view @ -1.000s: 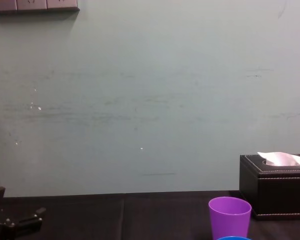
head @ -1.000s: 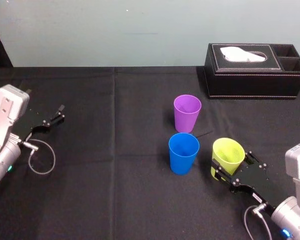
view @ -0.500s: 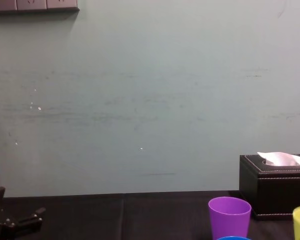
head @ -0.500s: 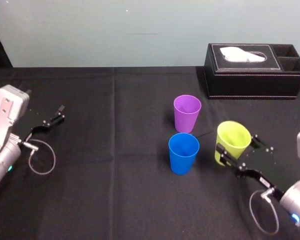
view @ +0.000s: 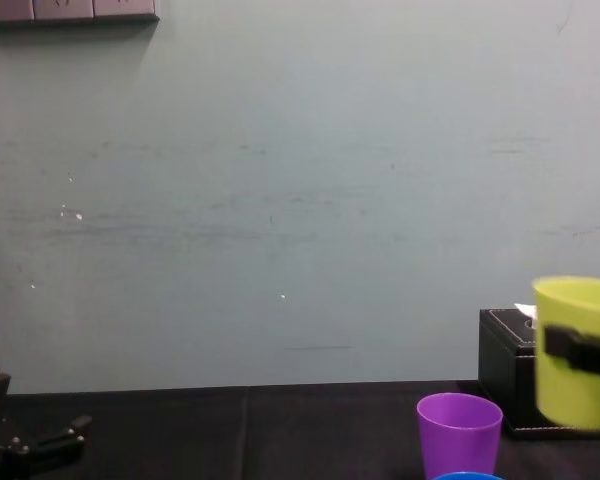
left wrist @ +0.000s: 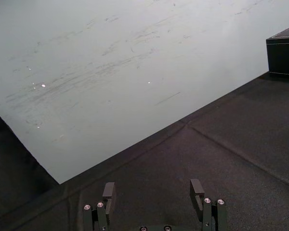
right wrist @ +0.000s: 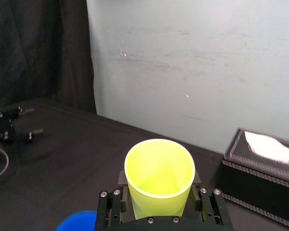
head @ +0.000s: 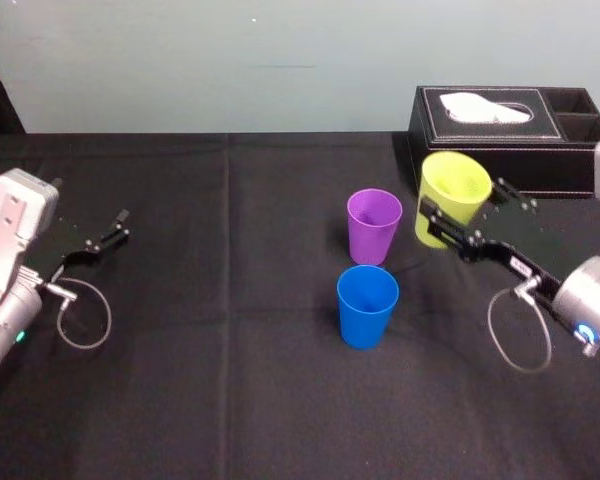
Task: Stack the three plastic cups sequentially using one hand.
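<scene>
Yellow-green cup [head: 451,186] clamped in right tool [head: 461,197] (held aloft)

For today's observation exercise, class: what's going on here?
The right gripper holds the yellow-green cup mouth up in the air, just right of the purple cup. That cup and the blue cup stand apart on the black table, nothing stacked yet. The left gripper sits open at the table's left side.

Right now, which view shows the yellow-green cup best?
The right wrist view: the cup sits close and central, open mouth and inside visible, clamped in the right gripper. The head view shows it smaller, from above; the chest view shows its side, cut by the edge.
</scene>
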You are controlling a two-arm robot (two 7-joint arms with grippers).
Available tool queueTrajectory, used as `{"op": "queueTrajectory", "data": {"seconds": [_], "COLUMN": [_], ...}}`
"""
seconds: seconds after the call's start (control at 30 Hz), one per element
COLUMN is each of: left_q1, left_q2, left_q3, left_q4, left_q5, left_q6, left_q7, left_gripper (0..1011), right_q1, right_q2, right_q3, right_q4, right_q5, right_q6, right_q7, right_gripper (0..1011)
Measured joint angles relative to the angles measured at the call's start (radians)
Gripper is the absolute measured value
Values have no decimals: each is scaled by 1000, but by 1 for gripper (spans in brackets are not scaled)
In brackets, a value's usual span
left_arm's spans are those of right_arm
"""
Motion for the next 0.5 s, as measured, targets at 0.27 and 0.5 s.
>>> {"op": "queueTrajectory", "data": {"seconds": [0.27,0.5], "left_q1": [0,0], "left_q2": [0,0], "left_q3": [0,0], "left_q4": [0,0], "left_q5": [0,0], "left_q6": [0,0], "left_q7": [0,0], "left_gripper": [1011,1011], "right_q1": [142,240], "right_q2": [-29,-66], "right_q3": [-68,-120], "right_q4": [84,175], "right_q5": [18,18], "right_q6": [42,67], "right_q7": [12,-3], "right_gripper": [732,732]}}
